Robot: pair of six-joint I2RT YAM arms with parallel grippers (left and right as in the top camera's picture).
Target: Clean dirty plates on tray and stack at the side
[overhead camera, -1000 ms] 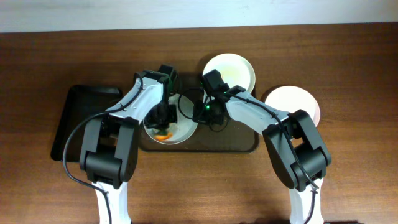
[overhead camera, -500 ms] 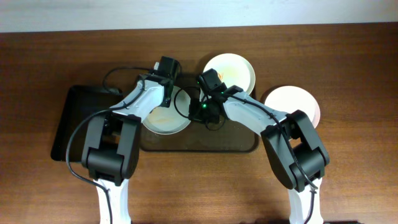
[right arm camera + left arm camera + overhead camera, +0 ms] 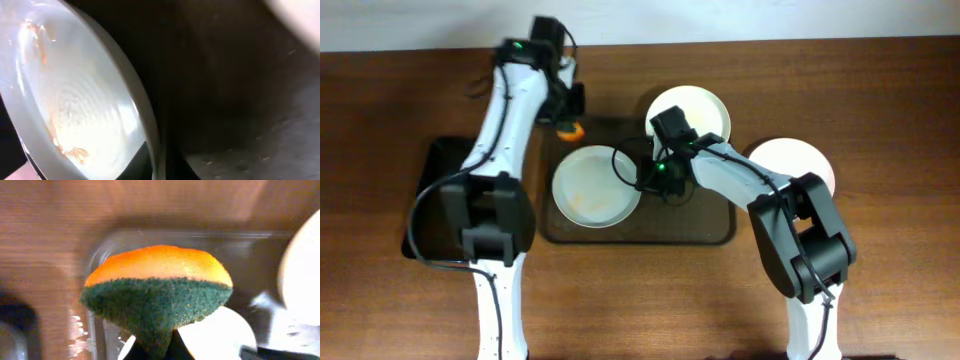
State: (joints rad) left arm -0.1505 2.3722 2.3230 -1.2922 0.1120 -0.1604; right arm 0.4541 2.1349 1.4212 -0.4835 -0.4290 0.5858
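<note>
Table (image 3: 880, 300): brown wood, tray (image 3: 710, 225) in the middle.
My left gripper (image 3: 567, 115): clenched on sponge (image 3: 570, 128), over tray's far left corner.
My right gripper (image 3: 658, 178): at plate (image 3: 592, 187) rim; grip I cannot tell.

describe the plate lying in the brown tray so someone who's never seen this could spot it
Find the dark brown tray in the middle. The plate lies on its left half, with the right arm's tool gripping its right rim. It is the only plate wholly inside the tray: the second plate overlaps the back edge and the third plate sits off to the right.
</note>
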